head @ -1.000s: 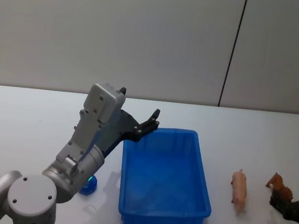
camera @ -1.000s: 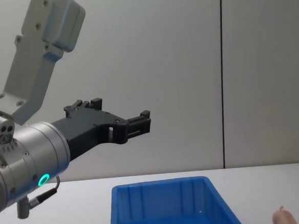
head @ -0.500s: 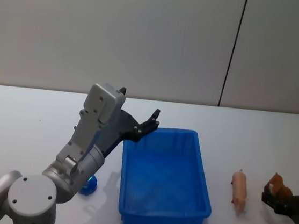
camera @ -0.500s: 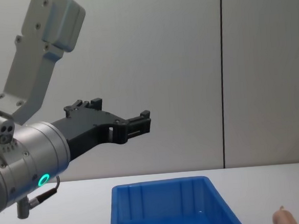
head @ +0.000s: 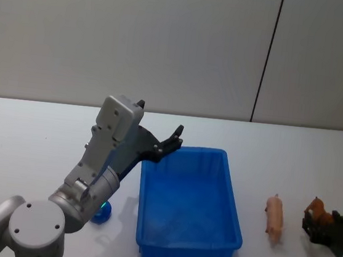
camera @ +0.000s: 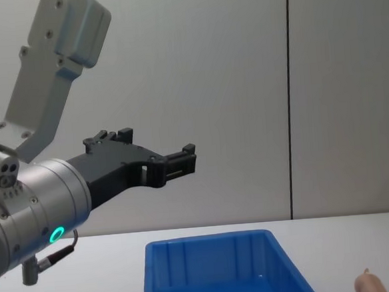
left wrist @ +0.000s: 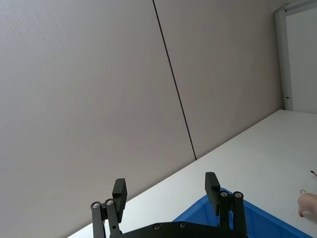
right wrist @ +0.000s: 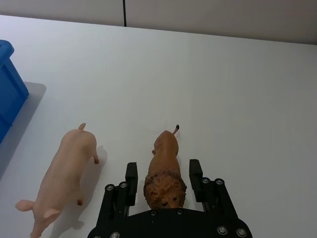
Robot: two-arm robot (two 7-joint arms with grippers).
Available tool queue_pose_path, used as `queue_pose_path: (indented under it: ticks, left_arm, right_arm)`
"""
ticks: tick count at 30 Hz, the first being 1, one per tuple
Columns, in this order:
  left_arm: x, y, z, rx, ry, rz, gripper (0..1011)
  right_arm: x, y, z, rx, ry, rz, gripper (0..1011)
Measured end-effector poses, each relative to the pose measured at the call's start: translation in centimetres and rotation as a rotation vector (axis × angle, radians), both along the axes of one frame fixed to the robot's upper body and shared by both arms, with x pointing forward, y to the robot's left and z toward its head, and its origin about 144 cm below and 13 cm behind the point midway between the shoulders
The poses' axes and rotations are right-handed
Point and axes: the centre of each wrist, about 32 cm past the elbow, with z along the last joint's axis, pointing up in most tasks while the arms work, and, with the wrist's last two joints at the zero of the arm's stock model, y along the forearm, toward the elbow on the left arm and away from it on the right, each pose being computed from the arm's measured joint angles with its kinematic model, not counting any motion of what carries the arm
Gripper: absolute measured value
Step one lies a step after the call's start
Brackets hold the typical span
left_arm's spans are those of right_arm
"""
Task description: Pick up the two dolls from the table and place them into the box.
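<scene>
Grasping lion [right wrist: 166, 148], 3 o'clock of box [head: 232, 205]. Right claw [right wrist: 163, 167] open astride head; next: close, lift. Left claw [left wrist: 166, 182] open, parked 10 o'clock.

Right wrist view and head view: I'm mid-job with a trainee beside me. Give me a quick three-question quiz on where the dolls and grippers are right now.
1. True or false: the pink pig lies inside the blue box.
2. Which doll sits between the fingers of the right gripper? A) the pig B) the lion C) neither
3. Fill in: the left gripper, raised near the box's far left corner, has its fingers ____ (open or shut).

Key: 1. False; the pig lies on the table, beside the lion. 2. B; the fingers flank the lion with a gap on each side. 3. Open.
</scene>
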Motion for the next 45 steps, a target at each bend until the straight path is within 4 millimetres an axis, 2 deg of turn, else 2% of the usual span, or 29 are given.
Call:
queue_pose_path:
  ticks: [1, 3, 5, 6, 8, 27, 45]
  left_arm:
    - [0.0, 0.0, 0.0, 0.000, 0.000, 0.000, 1001]
    - [0.0, 0.0, 0.0, 0.000, 0.000, 0.000, 1001]
    - [0.0, 0.0, 0.0, 0.000, 0.000, 0.000, 1001]
    - [0.0, 0.0, 0.0, 0.000, 0.000, 0.000, 1001]
    - [0.0, 0.0, 0.0, 0.000, 0.000, 0.000, 1001]
    - [0.0, 0.0, 0.0, 0.000, 0.000, 0.000, 1001]
    - [0.0, 0.0, 0.0, 0.000, 0.000, 0.000, 1001]
  right_arm:
    - [0.1, 0.0, 0.0, 0.001, 0.001, 0.001, 645]
    - [0.1, 0.0, 0.0, 0.001, 0.002, 0.001, 547]
    - [0.2, 0.0, 0.0, 0.001, 0.003, 0.002, 534]
    - [0.2, 0.0, 0.0, 0.001, 0.003, 0.002, 475]
    - [0.2, 0.0, 0.0, 0.001, 0.002, 0.003, 437]
    - [0.2, 0.1, 1.3, -0.013, -0.144, 0.038, 436]
    - [1.2, 1.2, 4.6, 0.062, -0.345, 0.198, 436]
